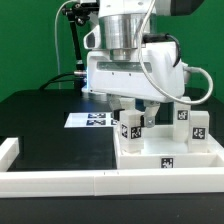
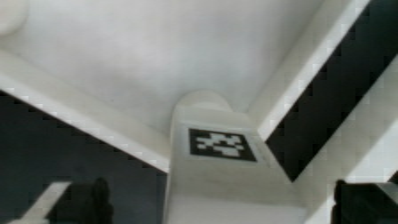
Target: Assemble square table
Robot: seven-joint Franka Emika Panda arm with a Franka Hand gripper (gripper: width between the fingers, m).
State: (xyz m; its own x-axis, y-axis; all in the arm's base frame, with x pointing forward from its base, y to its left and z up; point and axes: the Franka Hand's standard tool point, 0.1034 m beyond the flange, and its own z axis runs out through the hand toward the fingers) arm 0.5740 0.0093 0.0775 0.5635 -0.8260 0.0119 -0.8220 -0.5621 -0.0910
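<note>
Black table surface (image 1: 40, 125) fills the scene, with a green wall behind and a long white border rail (image 1: 60, 180) along the near edge. Toward the exterior view's right, just behind the rail, lies the square tabletop (image 1: 170, 160), tray-like with a raised rim and a tag on its near edge. Several tagged leg blocks stand upright on it: one (image 1: 130, 127) at its left, directly under the gripper (image 1: 138, 108), others (image 1: 198, 126) at the right. Flat on the table further back lies the marker board (image 1: 90, 120). From the wrist view, the fingers (image 2: 68, 200) stand wide apart either side of the leg block (image 2: 222, 150) (not touching it), which rises in a tabletop corner
</note>
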